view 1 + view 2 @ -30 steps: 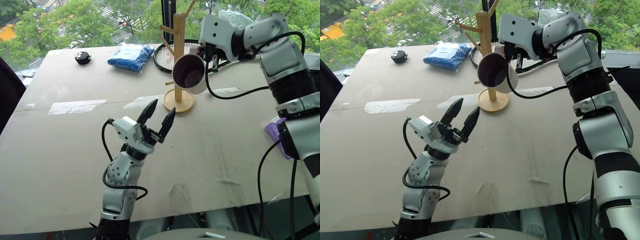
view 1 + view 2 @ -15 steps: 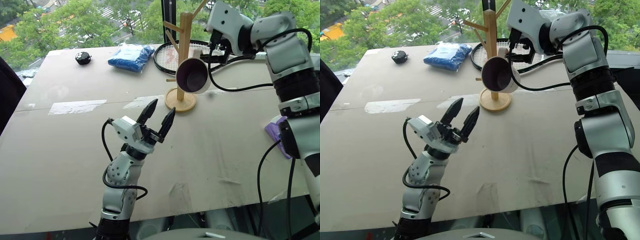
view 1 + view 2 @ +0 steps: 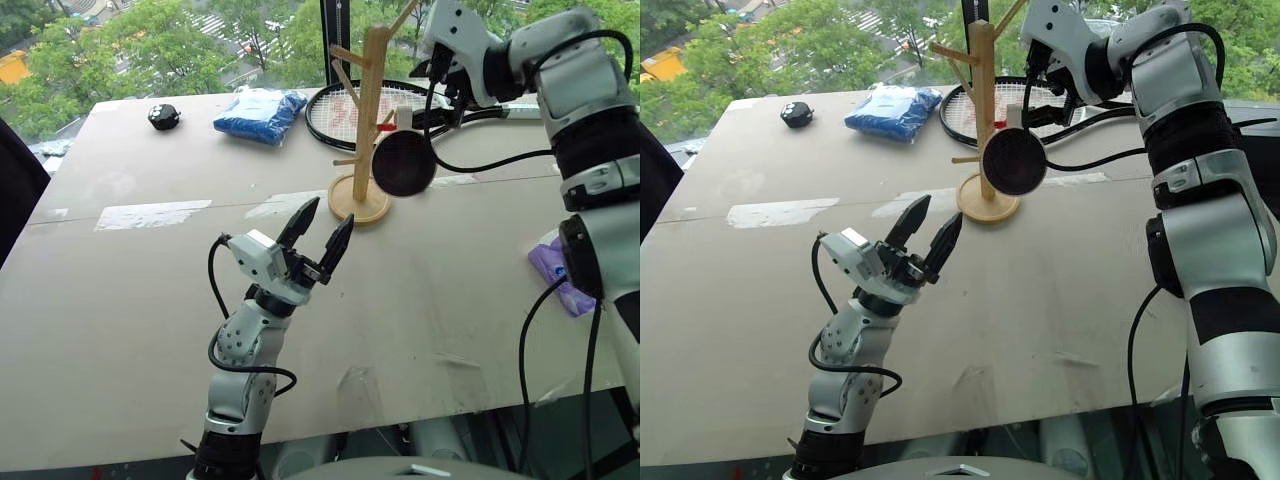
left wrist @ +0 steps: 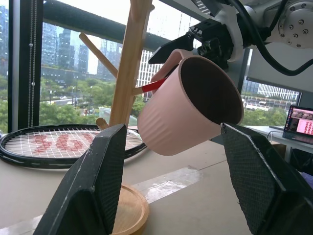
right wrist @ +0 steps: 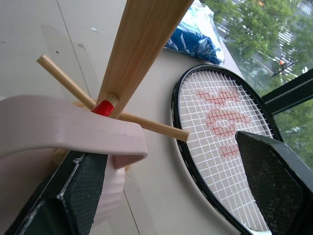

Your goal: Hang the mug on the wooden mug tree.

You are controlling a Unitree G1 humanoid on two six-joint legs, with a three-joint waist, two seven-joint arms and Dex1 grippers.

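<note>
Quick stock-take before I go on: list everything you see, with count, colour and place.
Light-pink ceramic mug: one, dark maroon inside, hanging by its handle on a red-tipped peg of the tree.
Light-wood mug tree: one, standing on its round base at the table's far side.
Black-framed tennis racket: one, flat behind the tree.
Blue plastic packet: one, far side, left of the racket.
Small black round object: one, far left.
Purple packet: one, right edge.
Grey table: one.
Left pincer: open, raised over the table's middle.
Right pincer: open, beside the mug's handle.
</note>
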